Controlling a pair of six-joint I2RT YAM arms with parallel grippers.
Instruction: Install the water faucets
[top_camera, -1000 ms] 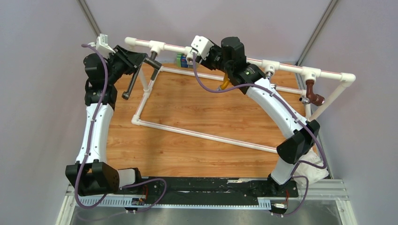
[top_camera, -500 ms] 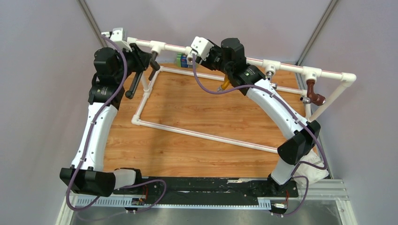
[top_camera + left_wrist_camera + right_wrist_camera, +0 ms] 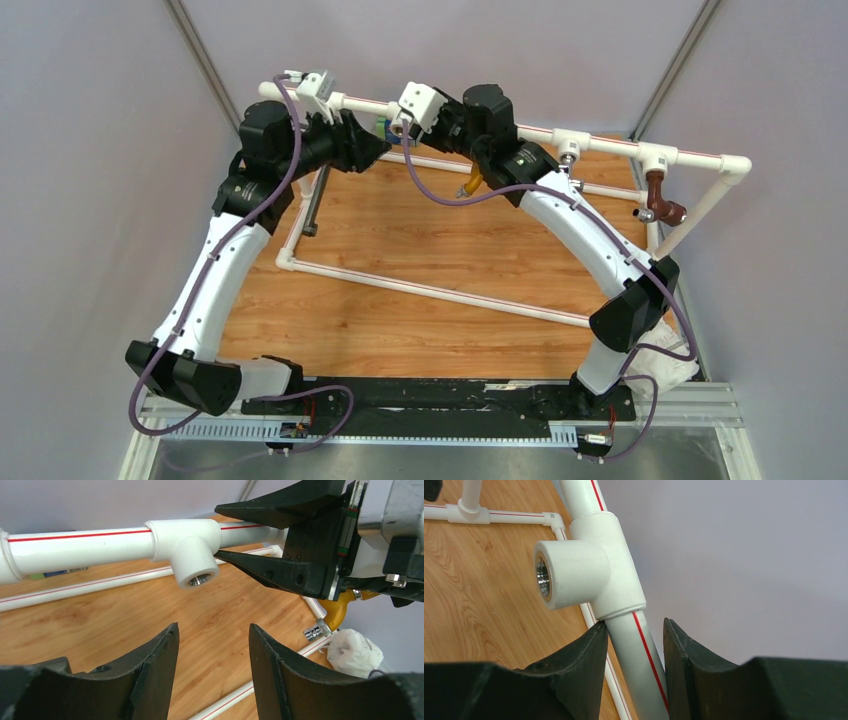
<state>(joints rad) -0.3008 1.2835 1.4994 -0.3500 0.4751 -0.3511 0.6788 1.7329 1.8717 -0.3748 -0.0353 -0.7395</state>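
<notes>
Pipe frame on the table
Faucet beside the frame's left pipe, near the table's far-left corner; short tap at far-right corner

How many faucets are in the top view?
4: dark faucet near left arm, orange faucet under right arm, chrome faucet on rear pipe, brown faucet at right. Arms may hide more.
</notes>
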